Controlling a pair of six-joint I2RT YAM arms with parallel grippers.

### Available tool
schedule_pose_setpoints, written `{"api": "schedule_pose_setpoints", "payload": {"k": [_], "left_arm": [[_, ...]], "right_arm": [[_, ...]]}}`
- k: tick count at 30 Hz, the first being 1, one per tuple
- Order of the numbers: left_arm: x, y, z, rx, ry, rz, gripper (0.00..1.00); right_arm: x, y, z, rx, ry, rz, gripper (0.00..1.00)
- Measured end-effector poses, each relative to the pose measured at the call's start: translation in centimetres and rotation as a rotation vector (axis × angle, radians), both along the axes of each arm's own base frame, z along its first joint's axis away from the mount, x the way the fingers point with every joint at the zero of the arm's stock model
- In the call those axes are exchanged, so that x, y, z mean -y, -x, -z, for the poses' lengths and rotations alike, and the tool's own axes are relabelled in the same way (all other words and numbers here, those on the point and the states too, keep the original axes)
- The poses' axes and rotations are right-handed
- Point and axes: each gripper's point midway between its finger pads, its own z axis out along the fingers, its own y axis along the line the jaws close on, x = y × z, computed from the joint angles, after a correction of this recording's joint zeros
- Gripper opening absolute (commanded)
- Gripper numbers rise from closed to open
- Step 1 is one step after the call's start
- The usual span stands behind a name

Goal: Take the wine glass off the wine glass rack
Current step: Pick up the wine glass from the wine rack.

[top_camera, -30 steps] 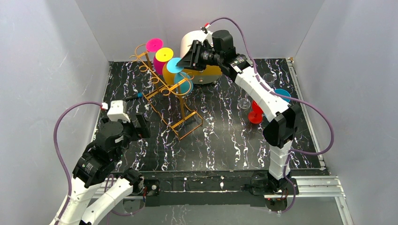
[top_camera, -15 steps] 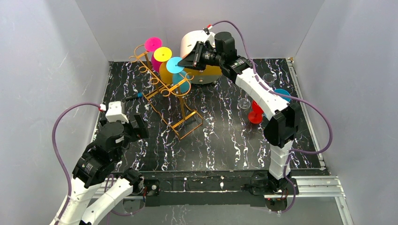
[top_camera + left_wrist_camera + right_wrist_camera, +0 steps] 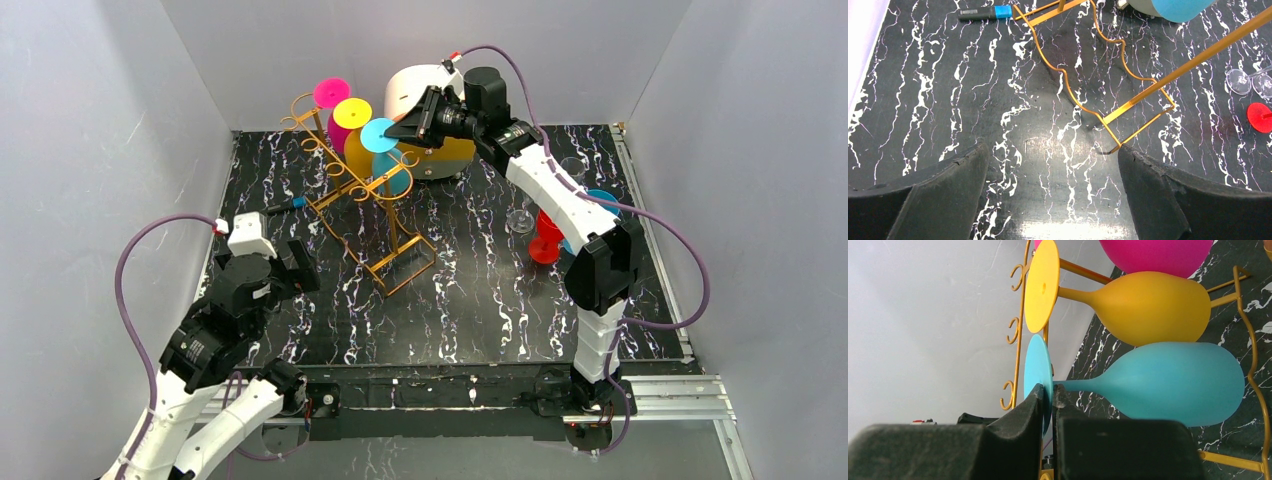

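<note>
The orange-gold wine glass rack (image 3: 350, 190) stands at the back left of the table, and its base (image 3: 1143, 92) shows in the left wrist view. Three wine glasses hang from its rails: pink (image 3: 331, 93), yellow (image 3: 352, 113) and cyan (image 3: 378, 135). My right gripper (image 3: 1048, 390) is shut on the thin foot disc (image 3: 1038, 365) of the cyan glass, whose bowl (image 3: 1173, 385) still lies between the rails under the yellow glass (image 3: 1148, 307). My left gripper (image 3: 1052, 150) hangs open over bare table, its right finger close to the rack base's near corner.
A white-and-orange round box (image 3: 430, 95) stands just behind the right gripper. A red glass (image 3: 545, 245), a clear glass (image 3: 520, 220) and a teal glass (image 3: 603, 200) sit at the right. A marker (image 3: 985, 12) lies left of the rack. Grey walls enclose three sides.
My right gripper has closed on the cyan glass's foot and shifted only slightly. The rack and its glasses have moved a little too. The left gripper stays open.
</note>
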Motion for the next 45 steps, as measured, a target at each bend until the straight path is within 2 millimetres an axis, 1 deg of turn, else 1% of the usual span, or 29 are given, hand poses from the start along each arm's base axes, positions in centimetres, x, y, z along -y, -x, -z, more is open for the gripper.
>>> {"api": "schedule_pose_setpoints", "payload": {"k": [4, 7, 10, 13, 15, 17, 23, 31, 35, 40, 45], "left_arm": [[0.1, -0.2, 0.2, -0.013, 0.000, -0.004, 0.98], [0.2, -0.2, 0.3, -0.014, 0.004, -0.007, 0.98], [0.1, -0.2, 0.3, -0.014, 0.004, -0.009, 0.98], [0.1, -0.2, 0.3, -0.014, 0.003, -0.010, 0.98], [0.1, -0.2, 0.3, -0.015, 0.002, -0.010, 0.98], [0.2, -0.3, 0.3, -0.017, 0.001, -0.009, 0.98], [0.2, -0.3, 0.5, -0.025, -0.003, -0.010, 0.98], [0.3, -0.4, 0.7, -0.034, -0.008, -0.008, 0.98], [0.9, -0.3, 0.9, -0.048, -0.009, 0.029, 0.98], [2.5, -0.1, 1.3, -0.079, 0.000, 0.125, 0.98], [3.3, 0.0, 1.1, -0.074, 0.011, 0.177, 0.98]], "right_arm": [[0.2, 0.0, -0.1, -0.001, 0.002, 0.005, 0.22], [0.3, -0.1, 0.0, 0.000, 0.005, 0.008, 0.29], [0.5, -0.3, -0.1, 0.012, 0.010, 0.021, 0.33], [0.7, -0.5, 0.0, 0.026, 0.023, 0.033, 0.30], [0.9, -0.6, 0.0, 0.032, 0.039, 0.042, 0.20], [1.0, -0.6, -0.1, 0.042, 0.048, 0.044, 0.12], [1.1, -0.4, -1.0, 0.072, 0.049, 0.034, 0.01], [1.2, -0.4, -1.0, 0.065, 0.056, 0.045, 0.01], [1.4, -0.6, -1.3, 0.056, 0.056, 0.065, 0.01], [1.9, -0.9, -2.4, 0.055, 0.040, 0.116, 0.01], [2.6, -1.4, -3.6, 0.072, 0.021, 0.165, 0.01]]}}
